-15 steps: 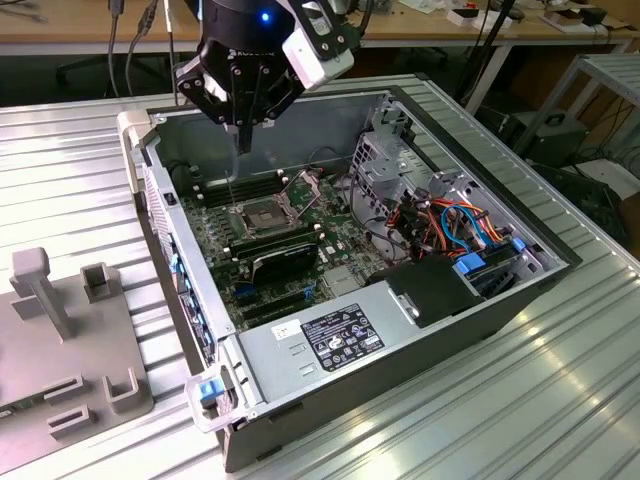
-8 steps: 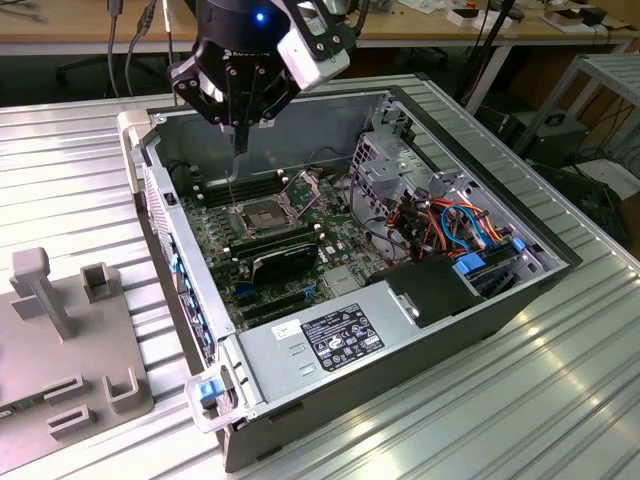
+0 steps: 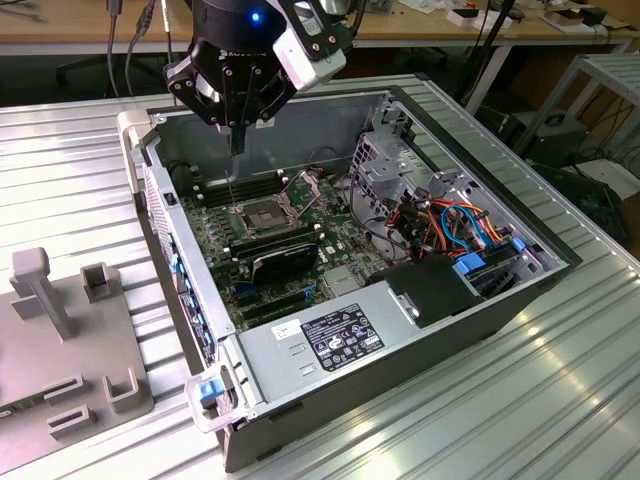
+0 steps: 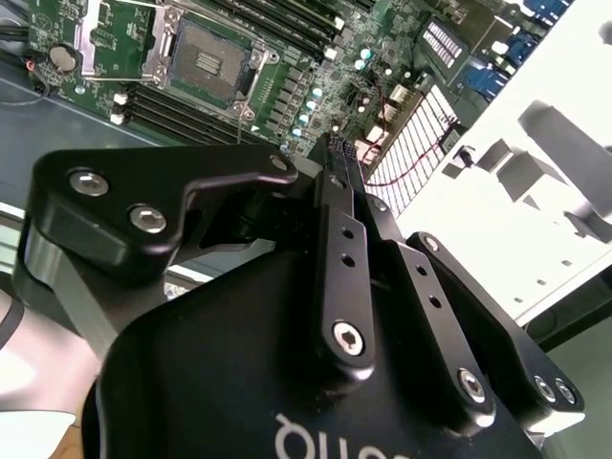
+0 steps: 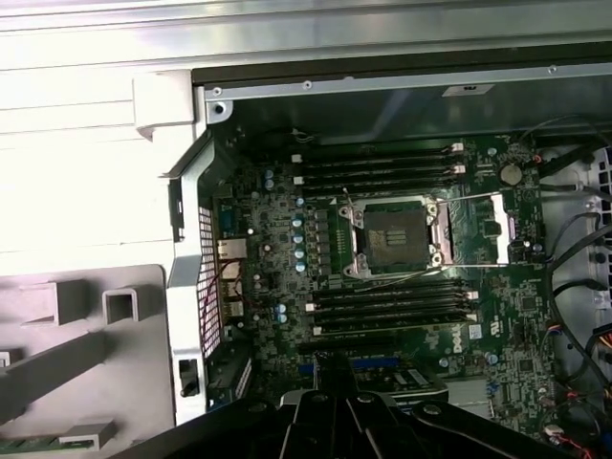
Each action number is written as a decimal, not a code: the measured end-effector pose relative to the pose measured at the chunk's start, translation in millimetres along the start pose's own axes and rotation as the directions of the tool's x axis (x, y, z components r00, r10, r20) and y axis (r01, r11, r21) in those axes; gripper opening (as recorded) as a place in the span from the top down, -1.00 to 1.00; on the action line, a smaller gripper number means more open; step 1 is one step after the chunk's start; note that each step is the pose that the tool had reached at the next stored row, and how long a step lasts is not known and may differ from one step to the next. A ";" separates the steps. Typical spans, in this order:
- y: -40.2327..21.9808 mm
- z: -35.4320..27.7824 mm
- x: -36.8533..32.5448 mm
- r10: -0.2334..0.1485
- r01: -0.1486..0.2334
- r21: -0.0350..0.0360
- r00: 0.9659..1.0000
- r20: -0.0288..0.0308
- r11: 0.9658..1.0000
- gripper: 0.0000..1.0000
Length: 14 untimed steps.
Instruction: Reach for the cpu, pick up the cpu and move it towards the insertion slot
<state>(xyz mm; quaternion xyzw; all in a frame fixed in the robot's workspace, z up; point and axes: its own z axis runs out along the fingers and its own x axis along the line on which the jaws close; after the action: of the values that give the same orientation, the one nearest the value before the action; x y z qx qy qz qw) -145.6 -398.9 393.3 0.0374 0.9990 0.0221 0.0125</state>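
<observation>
Hand [image 3: 237,146], fingers [image 4: 340,244] together, hangs above the insertion slot [image 3: 262,214] in the exterior view; both wrist views show its dark centre.

Print on power supply label [image 3: 340,338] too small, no text readable

Green motherboard [image 5: 521,320]; silver-framed insertion slot [image 5: 397,236] — dark centre; black tool [image 3: 237,142].

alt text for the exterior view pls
A black gripper hangs over an open computer case on a ribbed metal table, above the insertion slot on the green motherboard. A grey fixture sits at the exterior view's left.
</observation>
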 end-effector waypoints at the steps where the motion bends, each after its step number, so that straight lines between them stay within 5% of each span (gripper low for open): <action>1: 0.0 0.0 0.7 0.000 0.000 0.000 1.000 0.000 1.000 0.79; 14: -0.5 -0.2 6.5 0.000 0.000 0.000 1.000 0.000 1.000 0.79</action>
<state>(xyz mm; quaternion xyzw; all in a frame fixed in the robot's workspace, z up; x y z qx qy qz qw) -152.1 -398.9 393.3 0.0374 0.9990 0.0221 0.0125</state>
